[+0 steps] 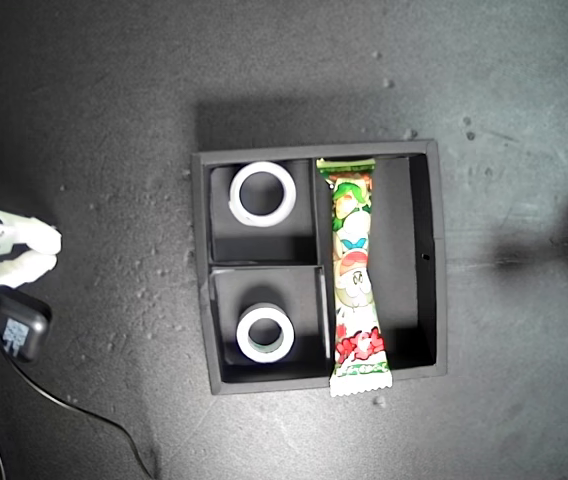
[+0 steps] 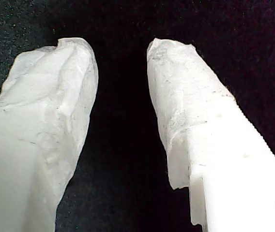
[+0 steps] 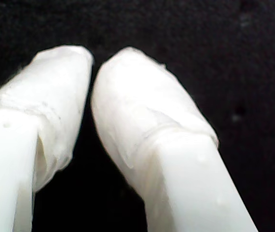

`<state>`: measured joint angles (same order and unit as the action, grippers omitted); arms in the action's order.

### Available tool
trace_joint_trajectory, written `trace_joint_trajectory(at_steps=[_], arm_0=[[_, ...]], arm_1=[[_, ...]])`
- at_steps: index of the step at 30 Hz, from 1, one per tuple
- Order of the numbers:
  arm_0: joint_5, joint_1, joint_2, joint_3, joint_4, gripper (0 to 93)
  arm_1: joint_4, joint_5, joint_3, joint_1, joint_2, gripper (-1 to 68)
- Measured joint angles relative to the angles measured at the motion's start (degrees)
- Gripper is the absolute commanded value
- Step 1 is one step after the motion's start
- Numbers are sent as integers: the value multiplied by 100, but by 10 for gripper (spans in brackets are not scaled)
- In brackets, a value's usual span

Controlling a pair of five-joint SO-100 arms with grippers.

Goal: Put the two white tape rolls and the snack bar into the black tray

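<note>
Status check, all three items look placed.

Black tray (image 1: 200, 270): one white tape roll (image 1: 262, 194) lies flat in one small compartment; the second white tape roll (image 1: 265, 333), the one with a greenish inner rim, lies flat in the other small compartment. The snack bar (image 1: 354, 275) lies lengthwise in the long compartment, against the divider. Its lower crimped end rides over the tray wall and pokes out past it, so it is not fully seated.

My first gripper (image 2: 120, 48): fingers apart with a clear dark gap, nothing between them, only bare dark surface ahead. My second gripper (image 3: 93, 60): fingertips nearly touching, a thin gap at most, holding nothing.

No task item shows near either gripper in the wrist views. The exterior view shows an arm at its left edge and a sliver of white at its right edge, both well apart from the tray; I cannot match them to first or second.

Judgement: task essentially complete. Only possible remainder is nudging the bar's overhanging end inside.
</note>
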<state>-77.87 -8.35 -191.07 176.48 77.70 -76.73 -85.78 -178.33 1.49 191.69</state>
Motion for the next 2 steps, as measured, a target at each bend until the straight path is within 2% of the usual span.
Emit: trace_joint_trajectory(at_steps=[2], arm_0=[[0,0,0,0,0,2]], arm_1=[[0,0,0,0,0,68]])
